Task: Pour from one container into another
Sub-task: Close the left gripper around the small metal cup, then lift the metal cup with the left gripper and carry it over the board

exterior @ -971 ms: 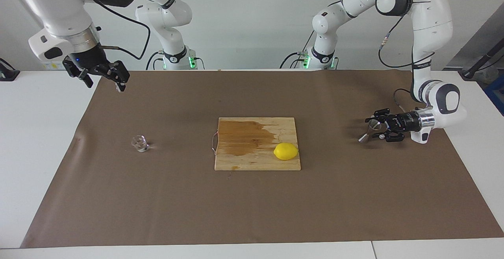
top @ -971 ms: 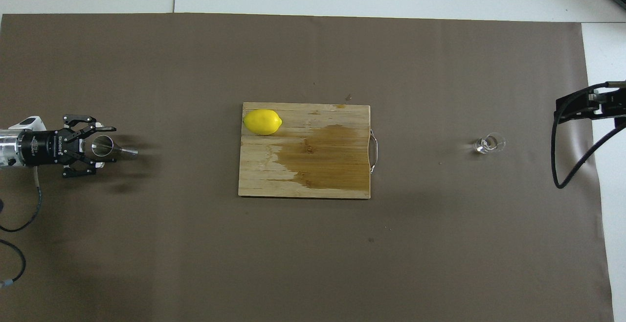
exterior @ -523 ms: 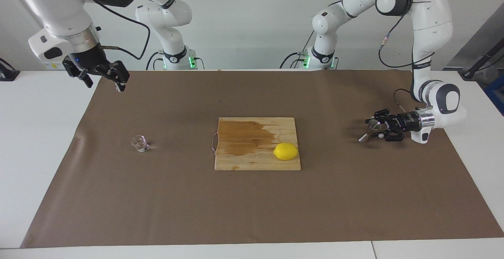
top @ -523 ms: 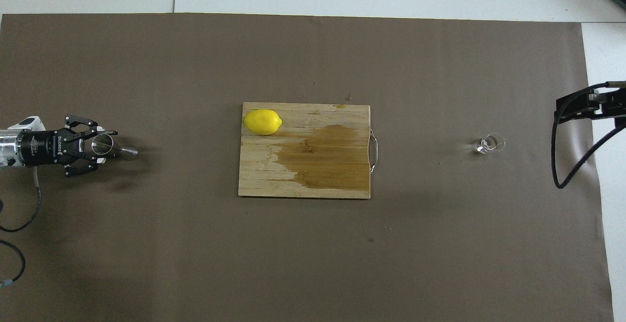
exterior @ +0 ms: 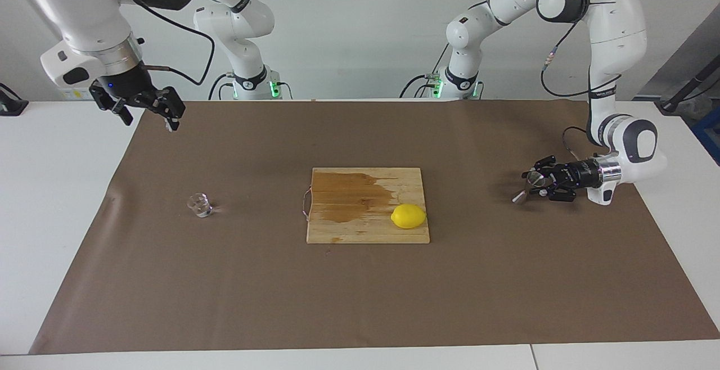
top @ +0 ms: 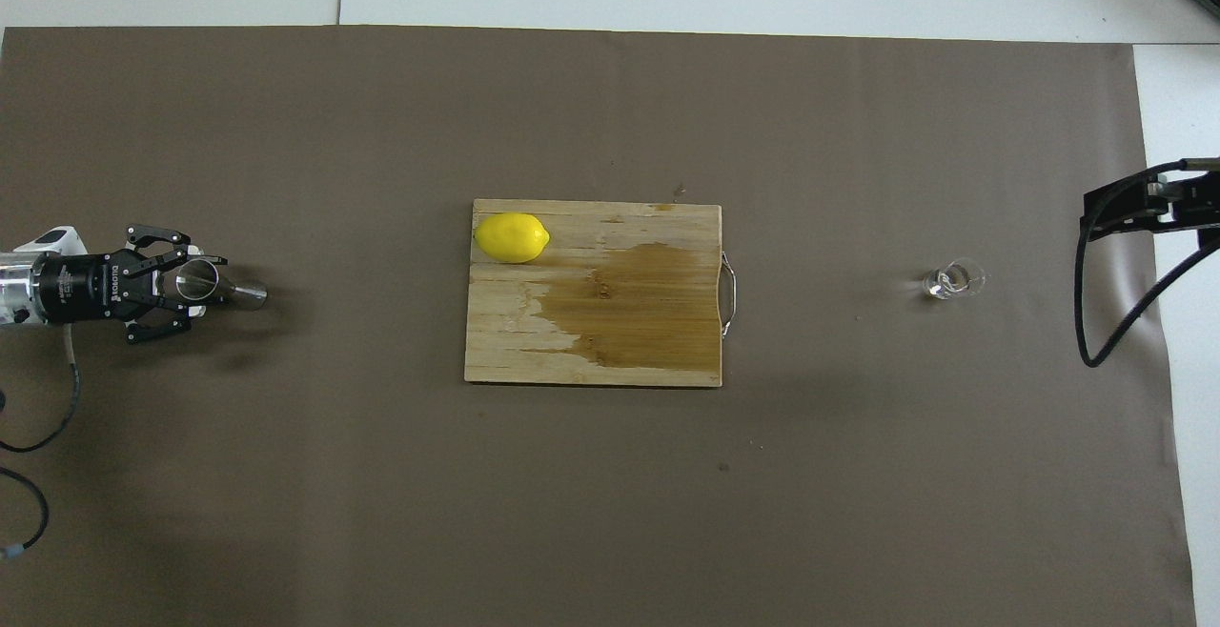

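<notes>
The steel jigger (exterior: 527,186), hourglass-shaped and shiny, is held tilted at my left arm's end of the counter, its upper cone clamped in my left gripper (exterior: 538,184) and its lower cone in the air above the brown mat. The tiny clear glass cup (exterior: 199,204) stands upright on the mat toward my right arm's end, well apart from the jigger.
</notes>
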Controlling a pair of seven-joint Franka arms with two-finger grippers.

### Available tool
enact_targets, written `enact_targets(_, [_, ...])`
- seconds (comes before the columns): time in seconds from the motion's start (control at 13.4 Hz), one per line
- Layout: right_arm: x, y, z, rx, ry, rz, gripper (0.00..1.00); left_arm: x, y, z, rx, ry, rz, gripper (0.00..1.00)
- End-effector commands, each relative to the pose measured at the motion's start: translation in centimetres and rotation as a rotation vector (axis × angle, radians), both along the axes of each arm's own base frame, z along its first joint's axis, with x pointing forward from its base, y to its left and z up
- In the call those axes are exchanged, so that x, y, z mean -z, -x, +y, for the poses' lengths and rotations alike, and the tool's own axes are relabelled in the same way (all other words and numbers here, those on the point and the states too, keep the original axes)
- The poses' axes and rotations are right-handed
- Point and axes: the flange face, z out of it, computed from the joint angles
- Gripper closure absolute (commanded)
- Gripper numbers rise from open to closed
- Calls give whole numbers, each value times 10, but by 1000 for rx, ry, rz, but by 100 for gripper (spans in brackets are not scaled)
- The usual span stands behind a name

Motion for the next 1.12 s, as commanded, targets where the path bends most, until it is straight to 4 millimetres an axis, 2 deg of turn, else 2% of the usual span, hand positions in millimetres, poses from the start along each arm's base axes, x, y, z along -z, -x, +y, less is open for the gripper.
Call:
enact_targets(0.0, [1,1,-5,-19,15,9,0,-9,-4,-2,-23,9,-4,71])
enact_targets(0.22, [1,1,-6,-17,15,9,0,-21,-12,-5,-30,17,-27,73])
enact_targets(0.45, [1,1,-7,-16,15,9,0,-36,-19,-23,-21,39,-53,73])
enact_targets(0.6, [1,1,-9,-13,15,9,0,-43,-24,-43,4,45,-59,73])
enact_targets(0.67, [1,1,-9,-13,15,9,0,-45,-27,-55,19,49,-63,73])
enact_targets(0.9, [1,1,-9,-13,15,9,0,-61,-40,-113,60,90,-76,75])
enact_targets(1.05, [1,1,-9,-14,15,9,0,-61,-45,-146,68,104,-75,76])
